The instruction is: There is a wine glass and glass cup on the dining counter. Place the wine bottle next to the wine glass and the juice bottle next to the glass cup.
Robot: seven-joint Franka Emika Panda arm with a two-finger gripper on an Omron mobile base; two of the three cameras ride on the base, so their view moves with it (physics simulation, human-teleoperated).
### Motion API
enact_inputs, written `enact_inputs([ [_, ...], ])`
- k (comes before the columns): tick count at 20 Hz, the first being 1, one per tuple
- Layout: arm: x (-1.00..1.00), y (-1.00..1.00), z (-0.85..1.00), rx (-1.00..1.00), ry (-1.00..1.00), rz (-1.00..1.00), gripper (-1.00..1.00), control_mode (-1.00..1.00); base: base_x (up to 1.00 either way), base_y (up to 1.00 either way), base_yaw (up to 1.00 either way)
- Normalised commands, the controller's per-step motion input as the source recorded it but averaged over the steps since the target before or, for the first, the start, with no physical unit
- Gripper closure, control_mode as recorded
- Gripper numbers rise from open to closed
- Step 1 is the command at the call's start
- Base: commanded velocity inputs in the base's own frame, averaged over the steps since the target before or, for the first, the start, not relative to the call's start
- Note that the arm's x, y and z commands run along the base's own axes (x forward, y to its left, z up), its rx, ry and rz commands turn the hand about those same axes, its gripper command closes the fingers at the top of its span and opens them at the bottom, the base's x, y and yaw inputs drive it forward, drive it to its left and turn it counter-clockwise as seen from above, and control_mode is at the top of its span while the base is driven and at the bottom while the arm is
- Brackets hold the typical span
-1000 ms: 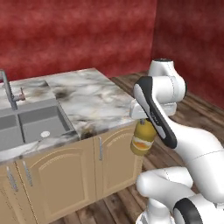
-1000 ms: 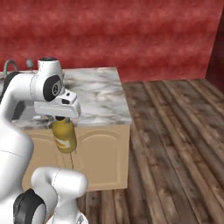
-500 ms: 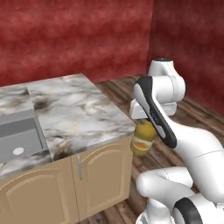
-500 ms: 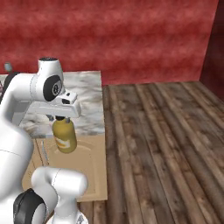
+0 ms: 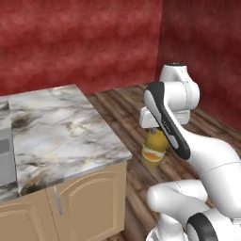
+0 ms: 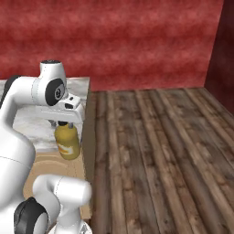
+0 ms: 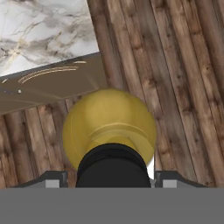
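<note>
Beneath the wrist, the gripper [image 5: 157, 131] is clamped on the black cap of the juice bottle [image 5: 154, 148], which hangs upright, long axis vertical, over the wooden floor [image 6: 160, 137] just off the corner of the sink counter [image 5: 61, 132]. Seen from the hand, the bottle [image 7: 109, 131] sits outside the marble edge [image 7: 43, 30], so the counter lies to the arm's left and a little ahead. Setting it down probably calls for carrying it away from this counter; what the bottle holds cannot be told
</note>
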Motion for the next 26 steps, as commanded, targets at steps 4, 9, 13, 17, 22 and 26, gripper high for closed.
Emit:
enact_inputs([
  [4, 0.0, 0.0, 0.0, 0.0, 0.0, 0.0, 1.0, 1.0, 0.56, -0.52, 0.05],
  [9, 0.0, 0.0, 0.0, 0.0, 0.0, 0.0, 1.0, 1.0, 0.56, -0.52, 0.05],
  [13, 0.0, 0.0, 0.0, 0.0, 0.0, 0.0, 1.0, 1.0, 0.57, -0.5, 0.06],
  [17, 0.0, 0.0, 0.0, 0.0, 0.0, 0.0, 1.0, 1.0, 0.57, -0.49, 0.06],
  [22, 0.0, 0.0, 0.0, 0.0, 0.0, 0.0, 1.0, 1.0, 0.59, -0.48, 0.06],
  [26, 0.0, 0.0, 0.0, 0.0, 0.0, 0.0, 1.0, 1.0, 0.65, -0.43, 0.04],
])
